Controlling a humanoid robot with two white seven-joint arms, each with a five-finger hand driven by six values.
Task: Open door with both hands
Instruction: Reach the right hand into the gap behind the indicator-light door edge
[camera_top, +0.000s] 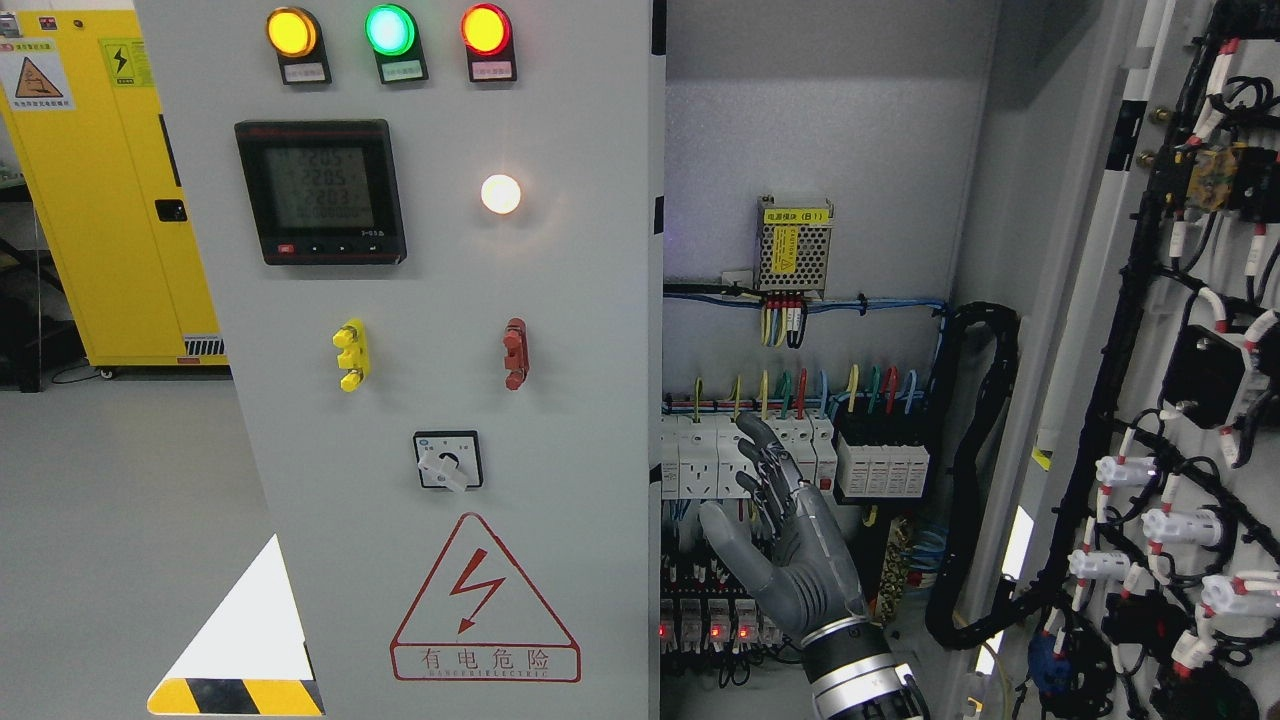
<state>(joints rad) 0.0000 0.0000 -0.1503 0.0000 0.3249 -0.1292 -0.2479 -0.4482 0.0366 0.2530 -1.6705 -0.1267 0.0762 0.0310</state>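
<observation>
Right robot hand (775, 540) of mine reaches up with fingers spread, empty, before the breakers (745, 455) inside the cabinet. Right door (1180, 400) stands open; left door (440, 400) reads "有电危险".

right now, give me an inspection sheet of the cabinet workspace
surface: left cabinet door shut, with a meter, four lit indicator lamps and a rotary switch.
job's things: right cabinet door swung open, its wired inner face showing; cabinet interior exposed.
clutter: nothing seen.
grippers: right robot hand raised with its fingers spread, holding nothing, in front of the circuit breakers; left robot hand not in view.
cables: black conduit loops down the interior; coloured wires enter the breakers; wire bundles on the open door.
surroundings: yellow cabinet at left on a grey floor.
</observation>
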